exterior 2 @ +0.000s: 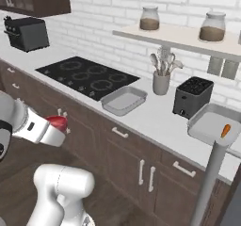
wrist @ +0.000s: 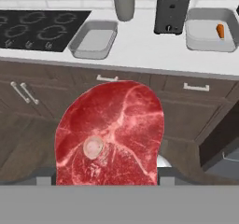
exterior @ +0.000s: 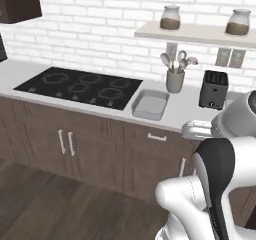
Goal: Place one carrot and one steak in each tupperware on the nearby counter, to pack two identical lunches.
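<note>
The steak (wrist: 110, 133) sits between the jaws of the gripper (exterior 2: 57, 124), which are closed on it from both sides, and in the hand view the red meat covers the fingers almost completely. In the right base view it shows as a small red lump at the end of the white arm, low in front of the brown cabinets (exterior 2: 141, 168) and well apart from the counter (wrist: 140, 45). The right tupperware (wrist: 211, 31) already has one carrot (wrist: 220, 31) lying in it, near its right side, and no meat; the left tupperware (wrist: 94, 39), just beside the stovetop (wrist: 39, 28), looks to have nothing in it. The black toaster (wrist: 171, 8) and the grey utensil holder (wrist: 124, 3) stand between the two trays, toward the wall. One risk, as a judgement, is that the thick steak slips from the grip during the lift to the counter, because the piece is wide and hangs past the fingers. Another risk is that the arm strikes the toaster on the way to the right tray. The steak could also land on a raised rim and tip out.
</note>
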